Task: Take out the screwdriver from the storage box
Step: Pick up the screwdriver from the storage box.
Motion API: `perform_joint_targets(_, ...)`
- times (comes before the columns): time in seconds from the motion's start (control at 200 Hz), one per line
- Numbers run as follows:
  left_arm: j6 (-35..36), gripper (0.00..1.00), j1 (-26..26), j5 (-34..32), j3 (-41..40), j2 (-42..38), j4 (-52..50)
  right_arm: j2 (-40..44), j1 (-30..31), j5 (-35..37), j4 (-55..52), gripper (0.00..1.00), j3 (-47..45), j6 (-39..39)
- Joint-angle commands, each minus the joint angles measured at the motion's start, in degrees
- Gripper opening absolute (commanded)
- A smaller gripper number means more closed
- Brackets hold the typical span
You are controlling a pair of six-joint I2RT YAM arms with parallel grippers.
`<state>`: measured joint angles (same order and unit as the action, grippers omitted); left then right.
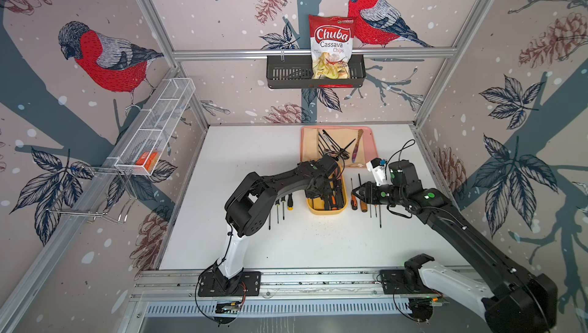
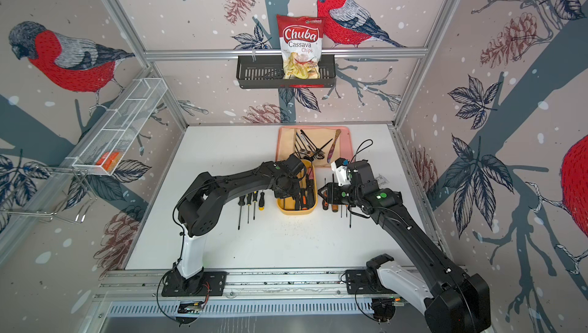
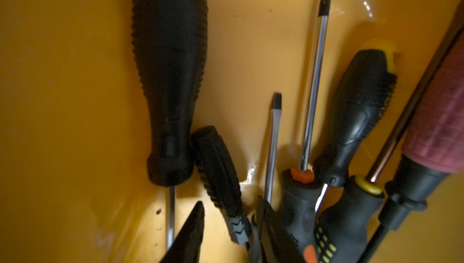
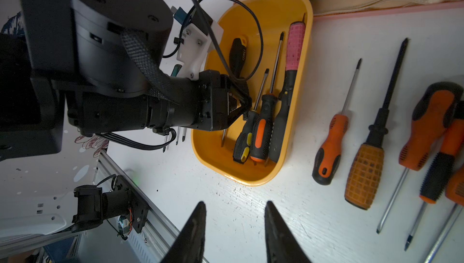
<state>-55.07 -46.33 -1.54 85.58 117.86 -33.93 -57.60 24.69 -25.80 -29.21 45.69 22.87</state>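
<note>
Top views bright, edges bowed, left wrist view dim, soft

A mustard-yellow storage box (image 2: 296, 211) holding screwdrivers (image 2: 304, 201) sits mid-table (image 2: 254, 245). The left tool (image 2: 288, 195) reaches down into it. The right tool (image 2: 320, 190) hangs just beside its right wall, over loose screwdrivers (image 2: 334, 207). Another row of screwdrivers (image 2: 249, 201) lies left of the box, and a pink tray (image 2: 346, 143) lies behind.

Storage box (image 3: 62, 98): glossy, smooth yellow plastic. Phillips screwdriver shaft (image 3: 313, 86): polished metal. Large black handle (image 3: 170, 73): matt, ribbed; tabletop (image 4: 251, 211): white, matt, faintly grained.
</note>
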Motion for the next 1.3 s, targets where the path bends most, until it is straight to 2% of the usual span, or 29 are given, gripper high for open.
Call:
perform_joint_targets(0.0, 0.30, 0.36, 0.01, -1.45, 0.86, 0.91, -1.49, 0.37, 0.10, -0.55, 1.31, 0.39, -0.30, 0.09)
perform_joint_targets(0.21, 1.08, 0.33, 0.00, -2.06, 2.03, 2.76, -1.75, 0.34, 0.05, -0.32, 1.49, 0.39, -0.55, 0.31)
perform_joint_targets(0.46, 2.42, 0.18, -0.04, -2.41, 2.62, 3.27, -2.17, 0.39, 0.01, 0.07, 1.68, 0.39, -1.13, 0.91)
perform_joint_targets(0.65, 4.07, 0.12, 0.00, -2.92, 3.47, 1.13, -3.27, 0.23, 0.04, 0.18, 2.31, 0.39, -1.31, 1.38)
perform_joint_targets(1.016, 10.32, 0.11, 0.36, -4.28, 7.94, -4.55, -9.01, -1.45, 0.46, -0.04, 4.53, 0.39, -1.40, 2.86)
perform_joint_targets(1.291, 16.57, 0.10, 1.81, -3.36, 7.79, -9.36, -12.92, -4.10, 4.35, -0.04, 8.25, 0.39, -0.82, 5.27)
